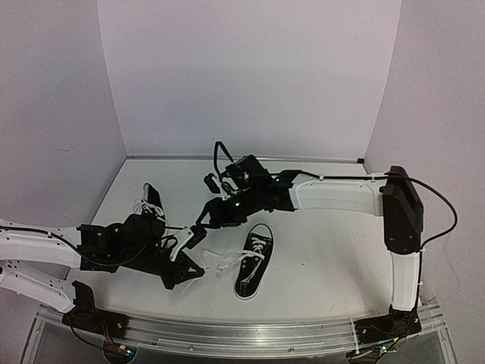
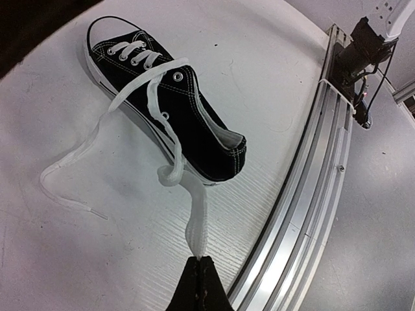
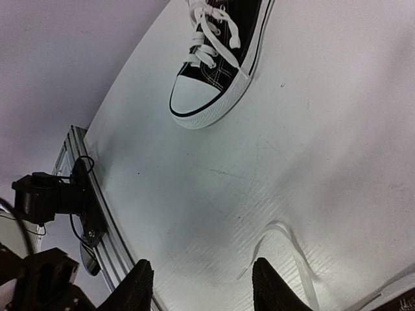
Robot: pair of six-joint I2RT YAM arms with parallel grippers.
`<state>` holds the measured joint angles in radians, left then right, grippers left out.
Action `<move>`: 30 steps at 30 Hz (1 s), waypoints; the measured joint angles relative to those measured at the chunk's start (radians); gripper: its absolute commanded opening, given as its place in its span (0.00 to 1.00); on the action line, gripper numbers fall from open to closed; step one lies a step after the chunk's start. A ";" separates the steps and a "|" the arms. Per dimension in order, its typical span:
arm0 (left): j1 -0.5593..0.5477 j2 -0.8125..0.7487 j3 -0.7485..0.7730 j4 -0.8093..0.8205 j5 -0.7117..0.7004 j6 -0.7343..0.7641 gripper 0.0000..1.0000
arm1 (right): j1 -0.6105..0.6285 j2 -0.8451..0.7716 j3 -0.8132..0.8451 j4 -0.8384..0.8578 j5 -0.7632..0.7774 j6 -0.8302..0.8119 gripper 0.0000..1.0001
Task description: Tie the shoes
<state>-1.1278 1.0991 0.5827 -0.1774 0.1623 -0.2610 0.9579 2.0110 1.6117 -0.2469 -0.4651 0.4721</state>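
Soft even light, faint shadows, wrist views warped, slightly grainy.

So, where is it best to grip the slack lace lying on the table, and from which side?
Probably near its tip, from straight above, pinching across the strand. The slack lace lies flat on the table, clear of the shoe, so no side offers an edge. The right gripper is open; the left gripper is shut on the other lace.
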 measured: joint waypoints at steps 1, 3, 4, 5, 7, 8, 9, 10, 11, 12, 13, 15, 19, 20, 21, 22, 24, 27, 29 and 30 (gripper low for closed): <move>0.000 0.020 0.006 0.006 -0.005 -0.003 0.00 | -0.012 -0.052 -0.038 0.001 0.003 -0.001 0.46; 0.000 0.066 0.027 0.016 -0.023 -0.016 0.00 | -0.040 -0.153 -0.110 0.004 0.011 -0.007 0.41; 0.000 0.094 0.047 0.026 -0.034 -0.027 0.00 | -0.056 -0.203 -0.148 0.011 0.019 -0.012 0.39; 0.000 0.120 0.067 0.038 -0.042 -0.037 0.00 | -0.073 -0.255 -0.191 0.015 0.027 -0.022 0.38; 0.003 0.183 0.124 0.071 -0.054 -0.069 0.00 | -0.108 -0.351 -0.281 0.013 0.047 -0.037 0.35; 0.005 0.217 0.156 0.091 -0.058 -0.086 0.00 | -0.124 -0.389 -0.321 0.009 0.061 -0.046 0.33; 0.007 0.246 0.183 0.110 -0.060 -0.104 0.00 | -0.133 -0.411 -0.349 0.008 0.072 -0.053 0.31; 0.011 0.283 0.223 0.126 -0.061 -0.127 0.00 | -0.139 -0.431 -0.384 0.006 0.083 -0.062 0.30; 0.015 0.315 0.255 0.143 -0.064 -0.150 0.00 | -0.139 -0.440 -0.411 0.001 0.088 -0.070 0.28; 0.021 0.350 0.290 0.163 -0.068 -0.175 0.00 | -0.138 -0.447 -0.439 -0.005 0.092 -0.078 0.27; 0.027 0.379 0.315 0.183 -0.079 -0.203 0.00 | -0.135 -0.449 -0.463 -0.011 0.096 -0.087 0.25; 0.036 0.417 0.348 0.208 -0.103 -0.265 0.00 | -0.131 -0.449 -0.511 -0.019 0.110 -0.098 0.24; 0.051 0.478 0.395 0.228 -0.182 -0.395 0.00 | -0.128 -0.455 -0.578 -0.026 0.140 -0.110 0.24; 0.054 0.495 0.411 0.227 -0.206 -0.432 0.00 | -0.128 -0.463 -0.595 -0.026 0.150 -0.110 0.25; 0.057 0.510 0.428 0.222 -0.228 -0.463 0.00 | -0.128 -0.473 -0.614 -0.022 0.158 -0.110 0.25; 0.062 0.526 0.446 0.218 -0.249 -0.505 0.00 | -0.128 -0.482 -0.628 -0.022 0.163 -0.111 0.26; 0.072 0.557 0.476 0.212 -0.277 -0.588 0.00 | -0.128 -0.492 -0.642 -0.015 0.165 -0.114 0.27; 0.090 0.592 0.489 0.215 -0.292 -0.705 0.00 | -0.127 -0.493 -0.646 0.002 0.164 -0.122 0.27; 0.099 0.608 0.483 0.224 -0.293 -0.776 0.00 | -0.123 -0.492 -0.646 0.016 0.164 -0.128 0.27; 0.104 0.614 0.477 0.235 -0.294 -0.806 0.00 | -0.121 -0.492 -0.646 0.022 0.163 -0.131 0.27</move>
<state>-1.0242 1.7128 1.0597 0.0580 -0.1318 -1.0672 0.8370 1.5193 0.9661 -0.2248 -0.3021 0.3410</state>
